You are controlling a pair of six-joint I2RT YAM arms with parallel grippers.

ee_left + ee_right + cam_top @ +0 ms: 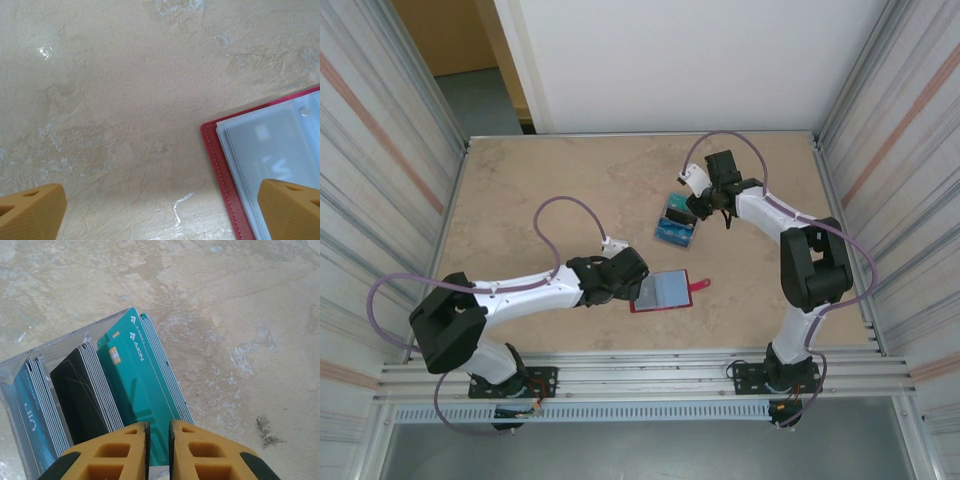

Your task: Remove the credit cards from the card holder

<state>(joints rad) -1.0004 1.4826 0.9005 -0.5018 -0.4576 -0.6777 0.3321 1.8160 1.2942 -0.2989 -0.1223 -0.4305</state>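
Top: one holder [665,291] lay open beside the left gripper [638,285]. The right gripper [700,208] hung over a tray [663,232].

Left wrist: jaws wide, holder's corner under one finger.

Right wrist: jaws a slit apart over three stacks of cards [135,380], blue, black and teal; grip unclear. Cards looked stiff, slick, light: pinch a top edge.

Bright, even, diffuse light, seemingly from overhead — only faint, soft shadows on the table [540,180]. Sharp enough from above, with walls [380,150] bowed slightly toward the edges. Small white glints on it in the left wrist view; dull sheen across the card holder [227,165] sleeves. Fingers [290,210] at the lower edge soft, out of focus; cards [135,380] crisp.
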